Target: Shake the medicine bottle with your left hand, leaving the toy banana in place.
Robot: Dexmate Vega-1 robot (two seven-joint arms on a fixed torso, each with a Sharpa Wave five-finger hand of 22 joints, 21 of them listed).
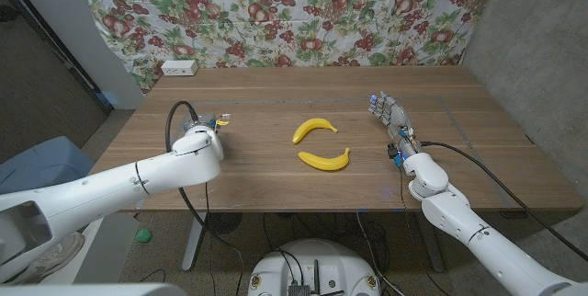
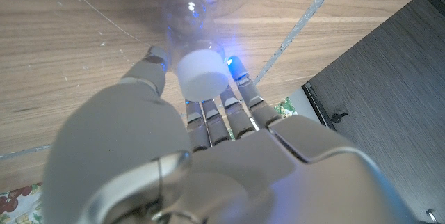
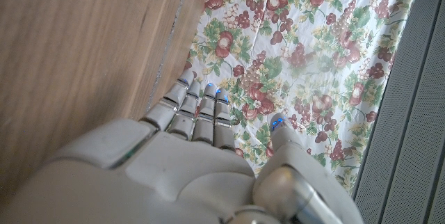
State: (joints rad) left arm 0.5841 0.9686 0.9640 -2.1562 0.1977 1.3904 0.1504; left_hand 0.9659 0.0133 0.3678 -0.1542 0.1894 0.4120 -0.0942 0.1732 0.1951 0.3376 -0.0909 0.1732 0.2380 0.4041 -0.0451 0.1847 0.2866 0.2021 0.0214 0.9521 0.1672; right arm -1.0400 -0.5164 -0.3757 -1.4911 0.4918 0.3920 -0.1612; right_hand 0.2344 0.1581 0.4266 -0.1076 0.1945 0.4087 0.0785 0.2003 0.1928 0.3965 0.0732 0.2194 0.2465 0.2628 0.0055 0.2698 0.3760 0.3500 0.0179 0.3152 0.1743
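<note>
Left hand (image 2: pixel 201 161), over at nine o'clock on the table (image 1: pixel 276 94), has its fingers (image 2: pixel 229 109) opening around the clear medicine bottle (image 2: pixel 198 64) with the white cap. The hand isn't gripping it now, and it sits well apart from the two bananas (image 1: pixel 322 144) at the centre. Right hand (image 1: pixel 393 121) waits at three o'clock, fingers straight, holding nothing.

From my head view, my left hand (image 1: pixel 204 130), left of centre, sits behind its own wrist, so I cannot make out the medicine bottle (image 2: pixel 198 67) there. In the left wrist view, the bottle's body blurs into blue glare at upper centre; only its white cap is sharp. The small white box (image 1: pixel 178 68) at upper left looks like a power strip.
</note>
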